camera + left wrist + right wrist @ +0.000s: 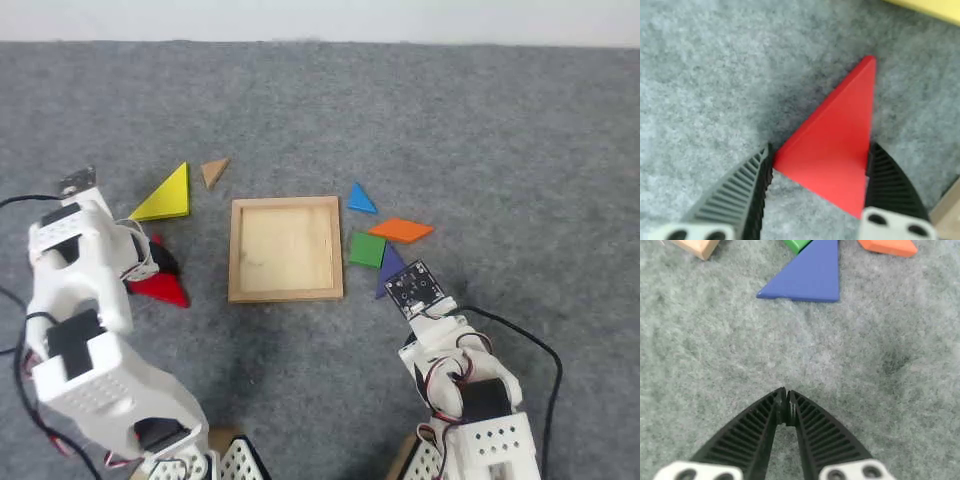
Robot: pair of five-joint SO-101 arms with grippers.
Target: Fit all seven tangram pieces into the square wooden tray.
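Observation:
The square wooden tray (236, 250) lies bare in the middle of the grey carpet. Left of it lies a red triangle (165, 290) (832, 150), flat on the carpet, with my left gripper (819, 150) (150, 265) shut on it, one finger against each side. A yellow triangle (168, 198) and a small tan triangle (212, 172) lie farther back on the left. Right of the tray are a small blue triangle (360, 199), an orange parallelogram (401, 229), a green square (367, 249) and a dark blue triangle (388, 265) (810, 277). My right gripper (786, 400) is shut on nothing, just short of the dark blue triangle.
The carpet runs to a pale wall at the back. Both arm bases stand at the near edge, with black cables trailing beside them. A corner of the tray (695, 246) lies beyond my right gripper, to one side of the dark blue triangle.

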